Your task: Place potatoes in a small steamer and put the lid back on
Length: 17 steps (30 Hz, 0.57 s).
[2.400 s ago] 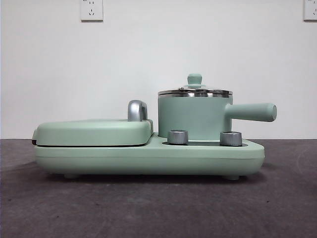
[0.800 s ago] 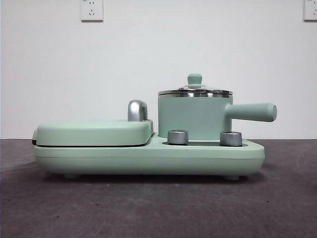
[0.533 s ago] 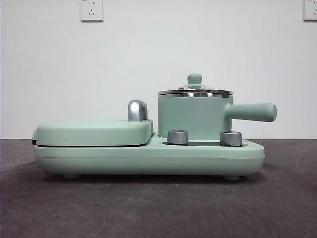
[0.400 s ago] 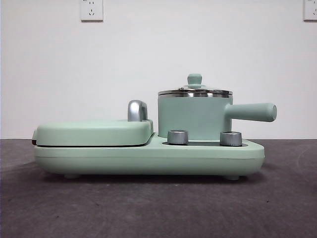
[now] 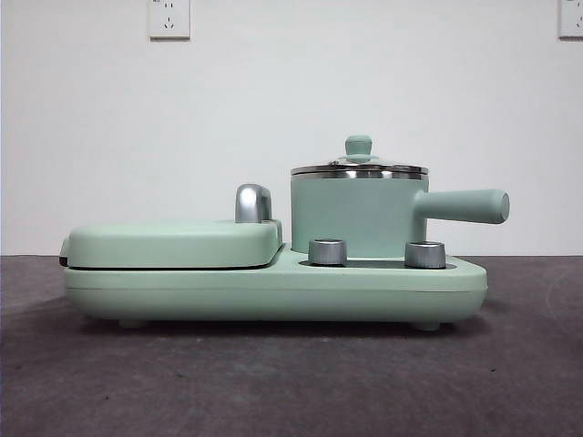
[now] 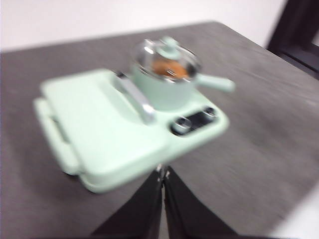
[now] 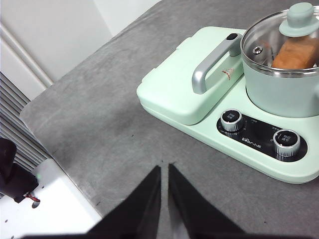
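The mint-green steamer pot (image 5: 358,217) stands on the right half of the cooker base (image 5: 273,287), its side handle (image 5: 465,206) pointing right. The glass lid (image 5: 358,165) with its mint knob sits on the pot. The orange-brown potato (image 7: 295,53) lies inside the pot under the lid; it also shows in the blurred left wrist view (image 6: 168,67). My left gripper (image 6: 162,174) is shut and empty, held back from the cooker's near edge. My right gripper (image 7: 165,169) is shut and empty, over bare table short of the cooker. Neither arm shows in the front view.
The closed flat grill plate (image 5: 173,242) with a chrome handle (image 5: 252,202) fills the cooker's left half. Two steel dials (image 5: 327,252) sit on the base in front of the pot. A white ledge (image 7: 45,209) borders the table edge.
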Tool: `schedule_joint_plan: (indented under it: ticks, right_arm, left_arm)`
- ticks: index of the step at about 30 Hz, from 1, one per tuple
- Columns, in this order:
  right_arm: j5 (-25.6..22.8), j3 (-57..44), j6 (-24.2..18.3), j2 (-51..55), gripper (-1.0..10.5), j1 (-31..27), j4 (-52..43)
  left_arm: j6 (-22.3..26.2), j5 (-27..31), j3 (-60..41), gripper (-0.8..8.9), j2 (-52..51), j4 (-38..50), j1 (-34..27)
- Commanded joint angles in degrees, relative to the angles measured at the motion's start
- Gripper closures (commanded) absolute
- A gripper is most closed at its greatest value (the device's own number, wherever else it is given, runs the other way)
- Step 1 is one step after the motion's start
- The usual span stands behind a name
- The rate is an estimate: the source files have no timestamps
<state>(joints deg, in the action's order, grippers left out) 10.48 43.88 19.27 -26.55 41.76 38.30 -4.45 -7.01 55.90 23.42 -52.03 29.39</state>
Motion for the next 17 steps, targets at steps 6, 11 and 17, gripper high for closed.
schedule_joint_plan:
  ticks: [6,11,17]
  right_arm:
    - [-0.02,0.33,-0.83,-0.28,9.3,0.55,-0.66]
    - [-0.02,0.33,-0.83,-0.28,9.3,0.55,-0.66]
    - [-0.02,0.33,-0.83,-0.28,9.3,0.55,-0.66]
  left_arm:
    - [6.56,-0.04,-22.75,8.07,-7.85,25.22,-15.89]
    - [3.43,-0.04,-38.14,8.07,-15.04,37.35,-24.44]
    - [-2.32,-0.04,-49.92,8.07,-21.55,44.28,-28.39]
